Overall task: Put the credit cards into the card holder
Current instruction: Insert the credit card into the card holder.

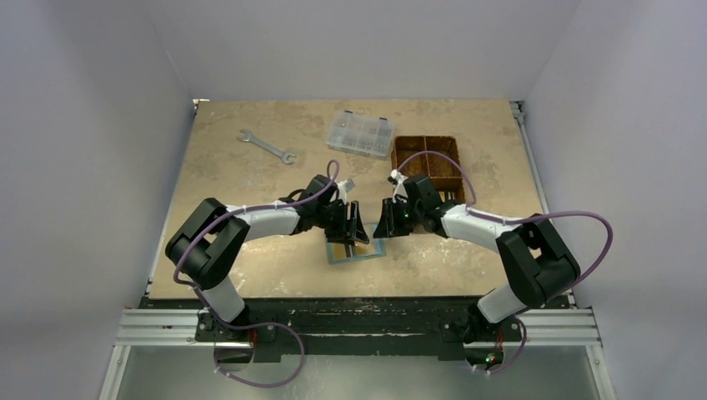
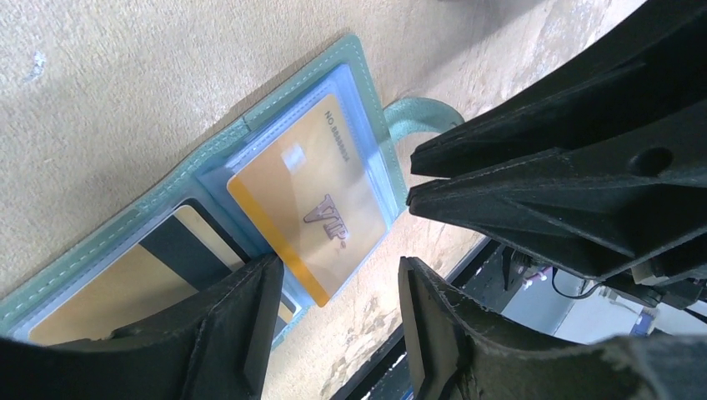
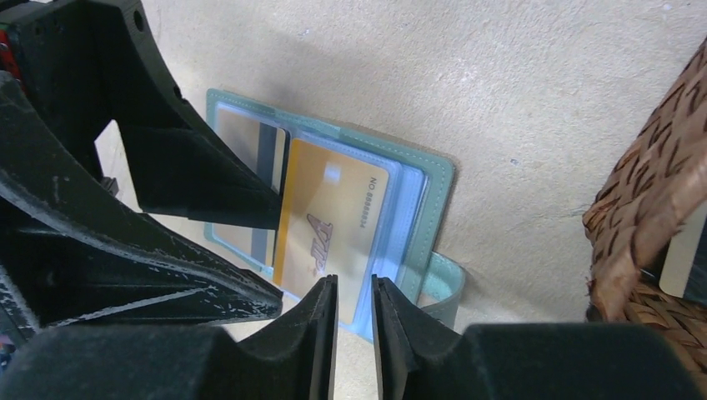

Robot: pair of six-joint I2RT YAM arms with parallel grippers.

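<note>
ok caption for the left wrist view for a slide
Left gripper open over the unfolded card holder, gold VIP card lying on its clear pockets

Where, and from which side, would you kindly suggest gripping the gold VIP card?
By its long edge nearest the holder's fold, approached from that side, pinching the edge top and bottom. The gold VIP card lies flat on the open card holder, and only that edge seems clear of the pocket.

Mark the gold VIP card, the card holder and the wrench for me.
gold VIP card [image 2: 313, 208]: left wrist view, middle of its face, by the lettering.
card holder [image 3: 435, 200]: right wrist view, on its green stitched border.
wrench [image 1: 266, 146]: top external view, middle of its shaft.
</note>
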